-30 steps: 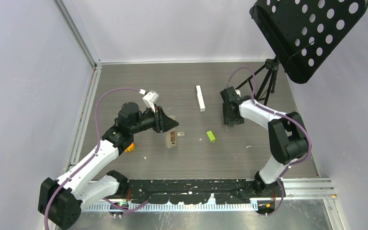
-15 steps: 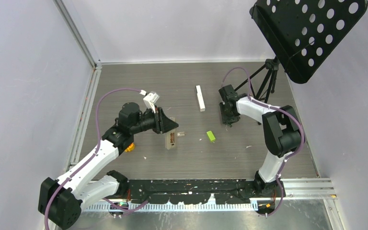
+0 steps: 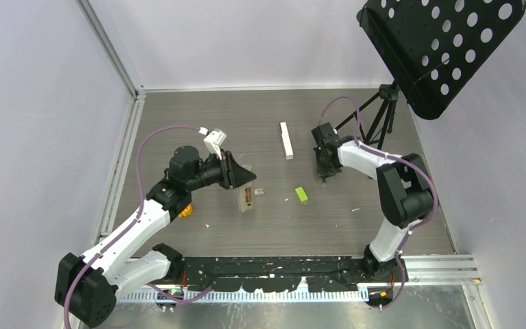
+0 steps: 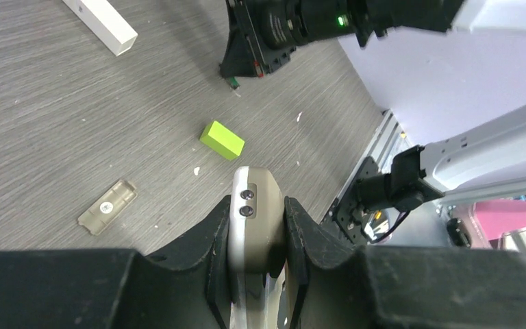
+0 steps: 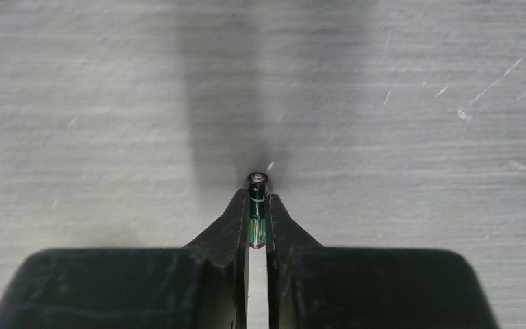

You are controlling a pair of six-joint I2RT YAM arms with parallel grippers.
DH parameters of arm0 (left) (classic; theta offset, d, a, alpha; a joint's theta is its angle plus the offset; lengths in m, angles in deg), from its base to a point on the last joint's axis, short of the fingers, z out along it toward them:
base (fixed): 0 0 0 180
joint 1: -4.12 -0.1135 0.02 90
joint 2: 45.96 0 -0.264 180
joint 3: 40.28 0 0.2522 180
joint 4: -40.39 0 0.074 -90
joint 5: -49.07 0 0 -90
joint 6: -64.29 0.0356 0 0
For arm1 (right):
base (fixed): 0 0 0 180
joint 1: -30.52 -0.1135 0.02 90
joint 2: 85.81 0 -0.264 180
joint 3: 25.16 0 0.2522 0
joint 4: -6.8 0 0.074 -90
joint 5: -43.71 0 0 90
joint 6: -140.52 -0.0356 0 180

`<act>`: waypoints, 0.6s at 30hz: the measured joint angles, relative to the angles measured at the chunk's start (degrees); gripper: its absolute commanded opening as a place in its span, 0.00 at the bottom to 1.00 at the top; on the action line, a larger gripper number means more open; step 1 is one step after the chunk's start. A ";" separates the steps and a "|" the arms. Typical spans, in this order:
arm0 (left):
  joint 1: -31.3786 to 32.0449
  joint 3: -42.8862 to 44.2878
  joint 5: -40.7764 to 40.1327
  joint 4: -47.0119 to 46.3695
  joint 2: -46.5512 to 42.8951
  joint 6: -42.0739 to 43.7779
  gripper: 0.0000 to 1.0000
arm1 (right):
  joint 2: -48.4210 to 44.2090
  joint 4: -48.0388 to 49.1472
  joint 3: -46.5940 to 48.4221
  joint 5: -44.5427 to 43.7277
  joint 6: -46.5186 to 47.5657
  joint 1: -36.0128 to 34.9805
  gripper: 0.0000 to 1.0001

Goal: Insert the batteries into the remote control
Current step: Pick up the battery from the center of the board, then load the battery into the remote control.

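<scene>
Top external: high behind bases, down on whole table (image 3: pixel 198 116)
Left wrist: low, facing green block (image 4: pixel 222 140)
Right wrist: close on table
Shared, top and left wrist: green block, right gripper (image 4: pixel 235 77)

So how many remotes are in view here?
1. A white block lies on the table toward the far side, between the arms. A grey remote is clamped in the left end effector. No sign of another hidden one.
</scene>
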 measured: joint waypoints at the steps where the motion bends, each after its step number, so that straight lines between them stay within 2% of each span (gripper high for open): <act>1: 0.00 0.00 -0.28 -0.74 0.17 -0.87 0.00 | -1.51 0.48 -1.22 -0.98 -0.37 -1.11 0.03; 6: 0.00 0.00 -1.16 -3.96 1.38 -4.96 0.00 | -14.69 3.52 -5.09 -5.77 -3.08 -12.63 0.03; 11: 0.00 0.00 -2.99 -6.10 1.33 -8.52 0.00 | -30.62 13.75 -7.32 -7.06 -7.23 -24.41 0.03; 15: 0.00 0.00 -4.57 -6.21 1.14 -11.21 0.00 | -37.03 22.29 -9.94 -8.00 -9.86 -31.19 0.04; 18: 0.00 0.02 -5.60 -5.73 1.11 -13.07 0.00 | -37.97 27.43 -12.09 -8.00 -11.17 -35.01 0.04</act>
